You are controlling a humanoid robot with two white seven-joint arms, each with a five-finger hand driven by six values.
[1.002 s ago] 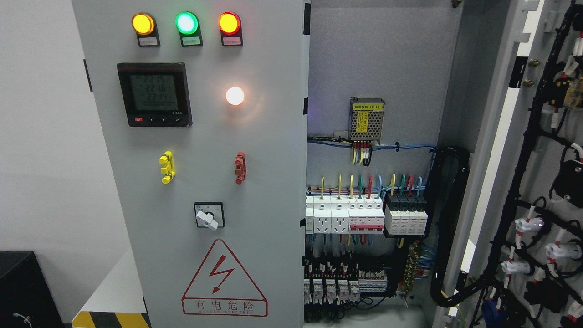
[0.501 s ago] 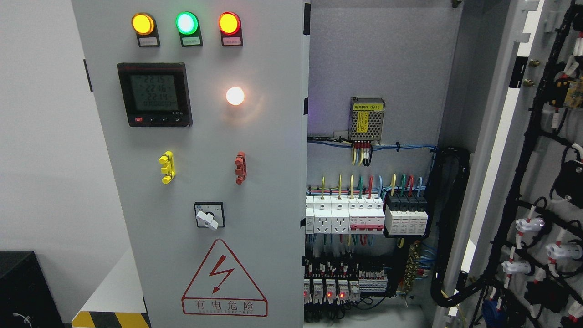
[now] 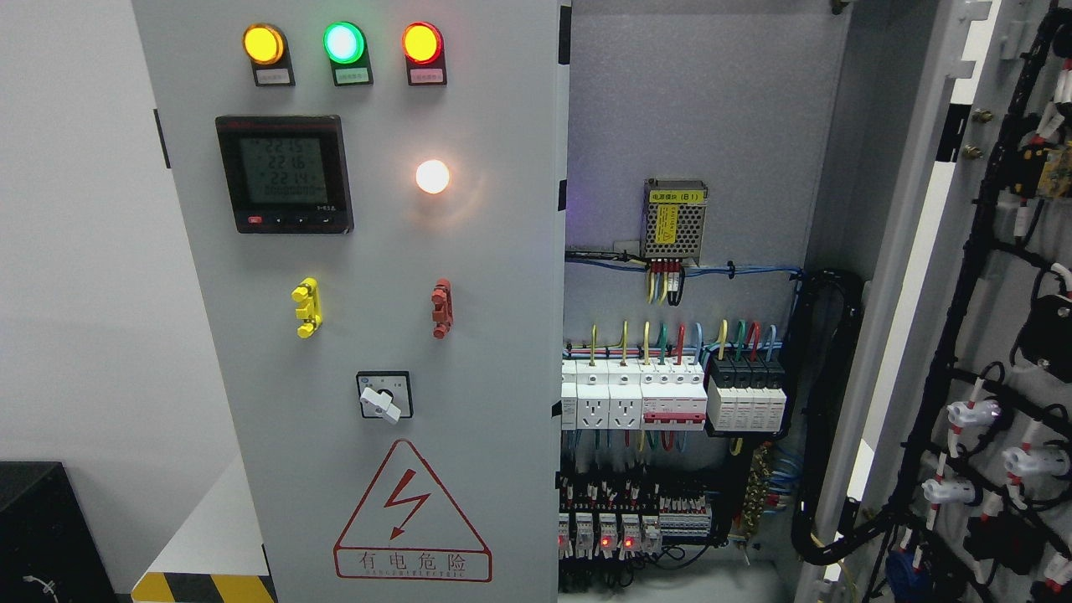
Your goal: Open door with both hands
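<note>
The right door [image 3: 997, 335] stands swung open; the left door [image 3: 377, 335] is closed. No hand is in view, so hand state cannot be determined. 4 indicator lamps [image 3: 343, 42] glow.

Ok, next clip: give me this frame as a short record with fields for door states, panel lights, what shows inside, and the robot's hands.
left door: shut, facing the camera
right door: swung open, wiring on its inner face
indicator lamps: yellow lamp, green lamp, red lamp, white lamp, all lit
cabinet interior: power supply above breakers
hands: neither in view
</note>
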